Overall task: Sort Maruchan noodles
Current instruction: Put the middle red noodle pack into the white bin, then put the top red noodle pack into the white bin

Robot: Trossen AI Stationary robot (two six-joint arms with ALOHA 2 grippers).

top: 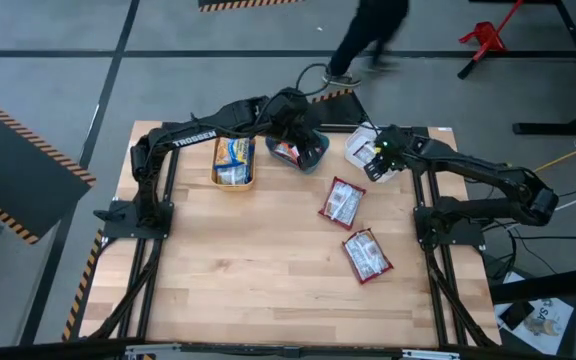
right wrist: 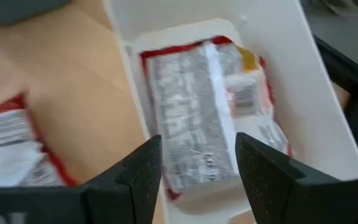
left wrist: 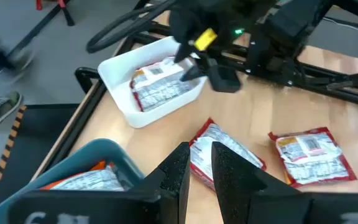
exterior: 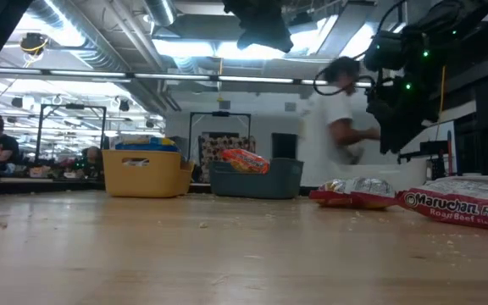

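Two red packets (top: 343, 203) (top: 366, 254) are lying loose on the table (top: 248, 280), right of centre, one nearer than the other. A third red packet (right wrist: 210, 99) is lying flat in the white bin (top: 360, 146) at the far right. The yellow bin (top: 234, 163) is holding blue-and-yellow packets, and the teal bin (top: 308, 155) an orange one.

The right gripper (right wrist: 197, 165) is hovering over the white bin with its jaws about half open and nothing between them. The left gripper (left wrist: 197, 168) is hanging above the teal bin, jaws nearly pressed together and empty.

The packets are probably light, crinkly and slick, with a brittle noodle block inside that hard squeezing could crack. A pinch across the short width at the middle, or on a crimped end seam, looks safest.

The right wrist view is showing the label side of the packet in the white bin, which the high view blurs. The left wrist view is taking in both loose packets together with the other arm. The low view alone is reading the brand print on the near packet (exterior: 463, 205) and is catching a person (exterior: 346, 110) passing behind the table.
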